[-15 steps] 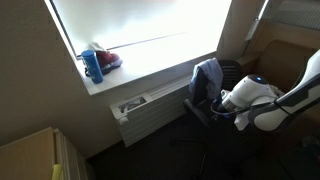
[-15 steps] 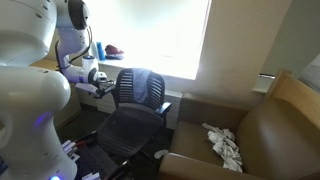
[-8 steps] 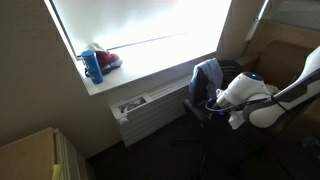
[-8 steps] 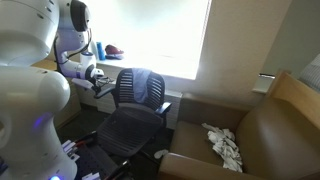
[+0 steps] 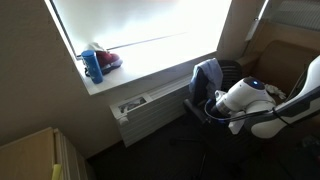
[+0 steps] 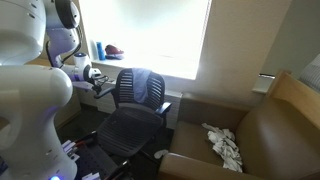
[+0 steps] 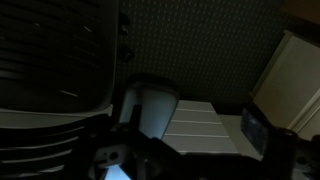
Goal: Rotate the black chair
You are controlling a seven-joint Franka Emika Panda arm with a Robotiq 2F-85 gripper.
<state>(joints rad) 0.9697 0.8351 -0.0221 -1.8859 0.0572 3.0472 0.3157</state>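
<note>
The black chair (image 6: pixel 135 105) stands by the window with a pale blue-grey garment (image 6: pixel 152 88) over its backrest. It also shows in an exterior view (image 5: pixel 207 85), partly behind the white arm. My gripper (image 6: pixel 95 82) is beside the chair's armrest on the window side, level with the backrest. It is open, but too small and dark to tell whether it touches the chair. In the wrist view the chair's seat and mesh back (image 7: pixel 50 50) fill the left. The gripper's own fingers are lost in shadow at the bottom.
A brown upholstered armchair (image 6: pixel 250 135) with a crumpled white cloth (image 6: pixel 225 145) stands close beside the black chair. A white radiator (image 5: pixel 150 105) runs under the window sill. A blue bottle (image 5: pixel 93 66) stands on the sill.
The arm has shifted slightly, its wrist moving a little away from the camera side of the chair. The chair has not visibly turned.
</note>
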